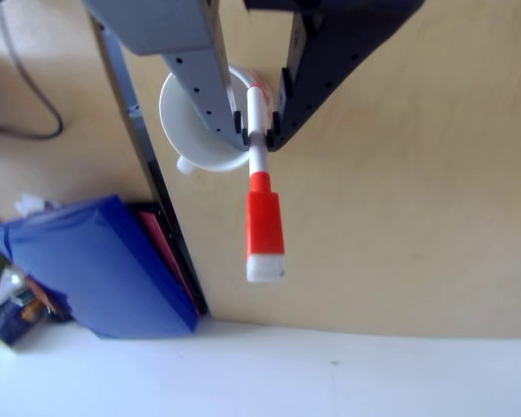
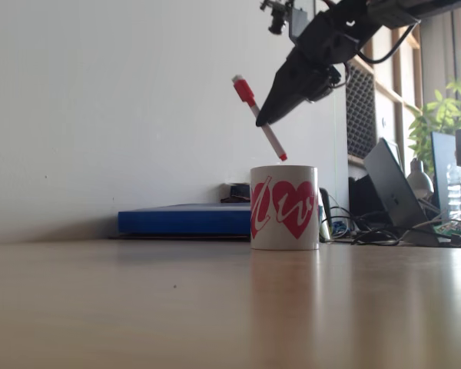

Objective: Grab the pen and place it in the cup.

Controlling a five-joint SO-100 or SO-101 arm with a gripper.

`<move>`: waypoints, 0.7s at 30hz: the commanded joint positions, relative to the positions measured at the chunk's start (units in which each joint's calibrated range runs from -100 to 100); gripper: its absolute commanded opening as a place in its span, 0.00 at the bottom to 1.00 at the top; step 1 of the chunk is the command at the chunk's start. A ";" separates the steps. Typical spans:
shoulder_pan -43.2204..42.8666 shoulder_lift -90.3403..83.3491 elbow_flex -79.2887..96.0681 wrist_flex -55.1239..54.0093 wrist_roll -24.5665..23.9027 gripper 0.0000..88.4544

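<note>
I have the pen (image 2: 258, 117) in the air, tilted: its blocky red-orange cap up and toward the left in the fixed view, its small red tip down and just above the rim of the cup (image 2: 284, 207). The hand (image 2: 263, 121) is pinching the white barrel partway along, fingers pressed against it from both sides, which the other view (image 1: 259, 135) shows plainly, with the cap end hanging toward the camera. In that view the cup's white inside (image 1: 187, 117) lies just behind and left of the grip, partly hidden by the fingers. So the tip points almost into the opening, slanted, not plumb. I judge the coming move needs a short drop with the tip inside the rim before letting go. The cup stands on the wooden counter (image 2: 215, 307), with a blue box (image 2: 184, 219) behind it.
</note>
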 commanded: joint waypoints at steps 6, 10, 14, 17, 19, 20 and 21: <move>3.61 2.89 2.69 -10.77 -1.49 0.01; 4.03 2.89 1.87 -11.45 -1.49 0.01; 4.03 2.89 1.06 -11.45 -1.49 0.01; 4.03 3.05 1.24 -11.54 -1.54 0.01; 4.03 3.05 1.87 -12.83 -1.80 0.01; 4.20 3.05 2.32 -13.86 -2.43 0.01; 4.70 3.05 3.05 -15.07 -3.22 0.01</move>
